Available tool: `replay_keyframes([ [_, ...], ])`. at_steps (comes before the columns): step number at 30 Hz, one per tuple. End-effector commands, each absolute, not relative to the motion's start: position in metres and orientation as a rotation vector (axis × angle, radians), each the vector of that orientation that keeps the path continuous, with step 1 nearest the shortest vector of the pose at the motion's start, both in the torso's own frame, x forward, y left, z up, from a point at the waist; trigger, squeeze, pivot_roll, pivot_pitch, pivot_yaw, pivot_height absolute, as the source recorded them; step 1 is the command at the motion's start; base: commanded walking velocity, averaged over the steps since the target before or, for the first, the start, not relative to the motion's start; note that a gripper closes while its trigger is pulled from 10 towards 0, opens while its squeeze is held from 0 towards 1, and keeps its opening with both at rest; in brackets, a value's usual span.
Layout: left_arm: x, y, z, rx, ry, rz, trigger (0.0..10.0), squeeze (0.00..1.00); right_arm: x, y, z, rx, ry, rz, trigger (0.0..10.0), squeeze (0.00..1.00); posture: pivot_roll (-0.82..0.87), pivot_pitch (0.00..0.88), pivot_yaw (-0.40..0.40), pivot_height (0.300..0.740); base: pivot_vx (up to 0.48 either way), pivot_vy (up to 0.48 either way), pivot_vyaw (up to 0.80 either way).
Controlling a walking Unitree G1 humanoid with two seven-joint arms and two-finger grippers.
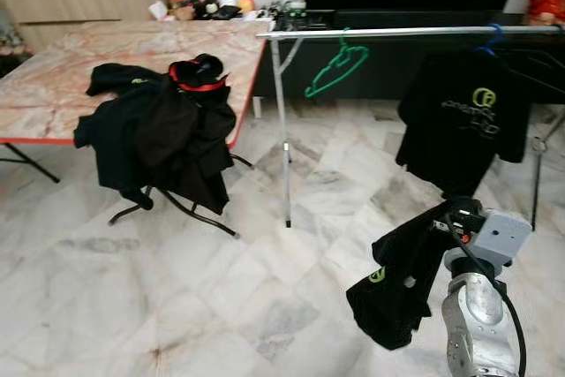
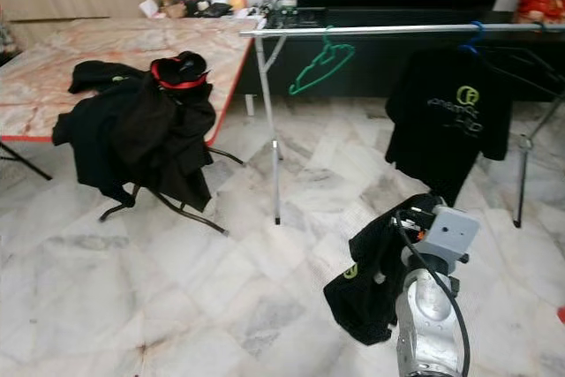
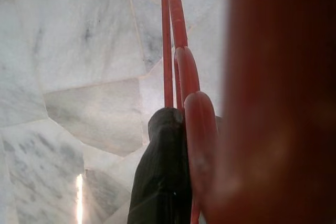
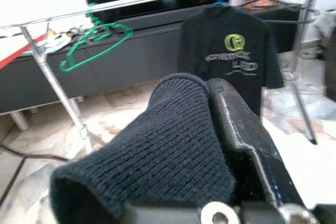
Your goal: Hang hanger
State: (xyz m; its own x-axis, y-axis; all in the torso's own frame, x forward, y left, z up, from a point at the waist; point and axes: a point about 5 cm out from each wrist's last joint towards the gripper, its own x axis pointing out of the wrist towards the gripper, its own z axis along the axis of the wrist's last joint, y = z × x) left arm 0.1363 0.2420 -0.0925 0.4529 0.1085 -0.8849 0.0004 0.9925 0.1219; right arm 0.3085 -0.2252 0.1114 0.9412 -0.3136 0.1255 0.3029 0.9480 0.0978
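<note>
A silver clothes rail (image 1: 415, 32) crosses the back right of the room. On it hang an empty green hanger (image 1: 338, 66) and a black T-shirt (image 1: 463, 116) on a blue hanger (image 1: 491, 39). Low at the front right, short of the rail, my right gripper (image 4: 210, 90) is shut on the ribbed collar of another black shirt (image 1: 402, 280), which droops toward the floor. In the left wrist view, my left gripper (image 3: 181, 129) hangs over the marble floor. One black finger (image 3: 163, 171) presses against the wires of a red hanger (image 3: 181, 61).
A marble-topped folding table (image 1: 53, 86) stands at the left, with a pile of black clothes (image 1: 163, 130) draped over its corner. The rail's left post (image 1: 283, 130) stands mid-floor. A dark TV cabinet (image 1: 388, 68) runs behind the rail. Pale marble floor (image 1: 177, 306) lies in front.
</note>
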Motion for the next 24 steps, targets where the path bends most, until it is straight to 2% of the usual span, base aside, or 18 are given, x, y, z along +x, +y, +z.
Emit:
replay_keyframes([
  [1,0.1326,0.2416,-0.0941,0.114,1.121,0.064,10.0,0.00,0.3099,-0.2271,0.1200,0.084,-0.175,-0.321,10.0,0.00,-0.02,0.013,0.023,0.740,0.000,0.000,0.44],
  [9,0.1336,0.2413,-0.0940,0.118,1.124,0.060,10.0,0.00,0.3089,-0.2248,0.1192,0.106,-0.177,-0.328,10.0,0.00,-0.01,0.045,0.029,0.740,0.000,0.000,0.05],
  [24,0.1284,0.2382,-0.0965,0.124,1.149,0.020,10.0,0.00,0.3096,-0.2202,0.1246,0.110,-0.200,-0.307,10.0,0.00,-0.01,0.084,0.026,0.740,0.000,0.480,0.00],
])
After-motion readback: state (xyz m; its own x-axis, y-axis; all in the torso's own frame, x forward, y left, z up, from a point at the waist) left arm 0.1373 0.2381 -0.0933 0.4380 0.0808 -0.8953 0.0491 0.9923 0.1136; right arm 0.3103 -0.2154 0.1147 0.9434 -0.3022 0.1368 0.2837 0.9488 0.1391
